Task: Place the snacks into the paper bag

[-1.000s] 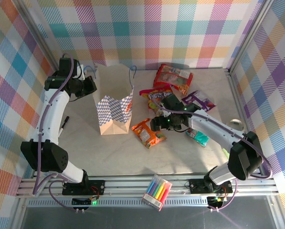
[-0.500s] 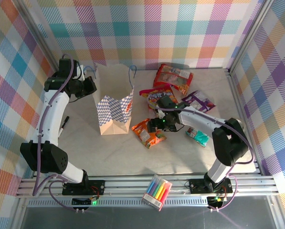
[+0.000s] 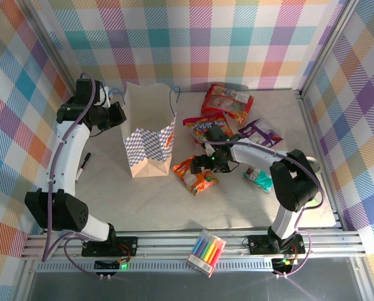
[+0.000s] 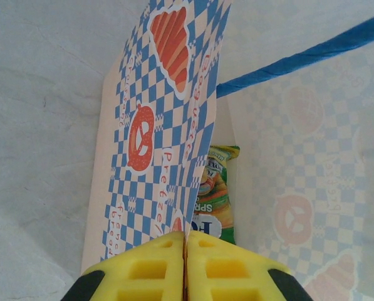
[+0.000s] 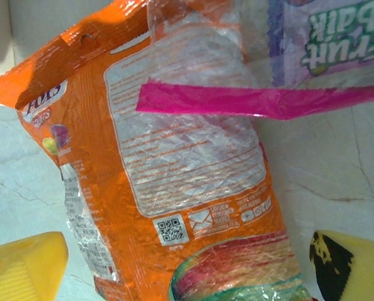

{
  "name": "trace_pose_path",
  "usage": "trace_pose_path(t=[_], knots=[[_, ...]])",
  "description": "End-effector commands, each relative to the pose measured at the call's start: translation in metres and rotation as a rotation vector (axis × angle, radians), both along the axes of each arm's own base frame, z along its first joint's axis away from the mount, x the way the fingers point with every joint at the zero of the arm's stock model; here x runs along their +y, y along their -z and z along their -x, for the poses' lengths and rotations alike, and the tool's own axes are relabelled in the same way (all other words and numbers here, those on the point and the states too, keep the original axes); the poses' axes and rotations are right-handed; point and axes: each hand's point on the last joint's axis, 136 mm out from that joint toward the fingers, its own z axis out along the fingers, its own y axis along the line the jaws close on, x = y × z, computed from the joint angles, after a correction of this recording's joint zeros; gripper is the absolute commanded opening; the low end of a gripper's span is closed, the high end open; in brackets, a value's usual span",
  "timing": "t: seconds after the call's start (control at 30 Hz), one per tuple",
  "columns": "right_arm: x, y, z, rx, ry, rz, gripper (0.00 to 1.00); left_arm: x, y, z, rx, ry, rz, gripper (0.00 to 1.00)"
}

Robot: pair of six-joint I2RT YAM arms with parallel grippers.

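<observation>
now the wide-open right end effector straddles the orange snack packet, lengthwise between its fingers on the table beside the paper bag, whose rim the closed left end effector pinches.

Plaid walls in pastel checks on 3 sides, pale marbled tabletop, silver metal posts at the corners, grooved metal rail along the near edge, bright even light

Paper bag: one. Snack packets: six, namely orange, teal, purple, red, multicolour, green-yellow. Marker pack: one. Pen: one.
</observation>
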Motion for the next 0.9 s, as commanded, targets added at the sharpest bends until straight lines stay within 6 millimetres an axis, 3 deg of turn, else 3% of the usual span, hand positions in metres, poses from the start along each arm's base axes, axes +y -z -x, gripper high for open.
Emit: trace_pose_path(t=[0.0, 0.5, 0.67, 0.87], knots=[[0.009, 0.001, -0.008, 0.005, -0.015, -0.028, 0.99, -0.001, -0.001, 0.010, 0.005, 0.008, -0.017, 0.10], [0.018, 0.021, -0.003, 0.095, -0.007, -0.055, 0.97, 0.000, 0.001, 0.012, 0.007, 0.007, -0.021, 0.10], [0.015, 0.029, 0.001, 0.121, 0.011, -0.042, 0.91, 0.001, 0.001, 0.013, 0.007, 0.003, -0.028, 0.10], [0.009, 0.030, 0.003, 0.124, 0.024, -0.014, 0.75, 0.001, 0.002, 0.012, 0.006, 0.003, -0.026, 0.10]])
